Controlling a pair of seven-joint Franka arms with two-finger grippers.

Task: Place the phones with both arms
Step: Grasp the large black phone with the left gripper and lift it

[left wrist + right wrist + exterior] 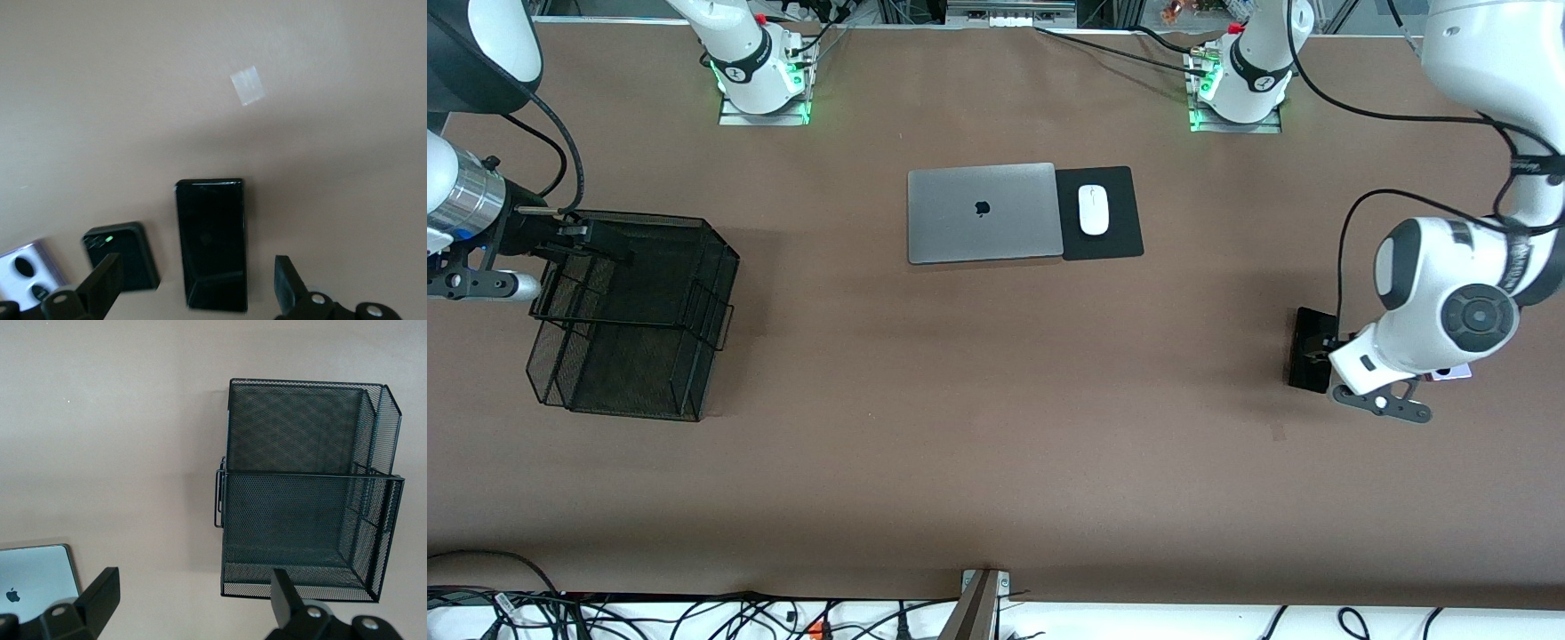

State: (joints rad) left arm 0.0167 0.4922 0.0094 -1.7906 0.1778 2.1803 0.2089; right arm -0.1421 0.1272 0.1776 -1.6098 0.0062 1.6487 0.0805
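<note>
Front view: phones mostly hidden under left wrist; only slim phone [1312, 360] edge and sliver of lavender phone [1452, 373] visible. Left wrist view: lavender phone [27, 277] cut off at frame edge, small black phone [120, 257] partly covered by a finger.

Slim phone [211, 243] flat on table [996, 427] at left arm's end, long axis in line w/ the gripper's reach.

Left gripper [197, 290] spread wide, over phones, nothing pinched.

Right gripper [190, 603] spread, empty, over mesh tray [303, 487].

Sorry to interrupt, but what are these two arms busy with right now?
Nothing is held yet. The left gripper hangs open over three phones on the table: a long black phone, a small black phone and a lavender-white phone. The right gripper is open over a black mesh organizer at the right arm's end. A closed laptop and a mouse lie mid-table.
</note>
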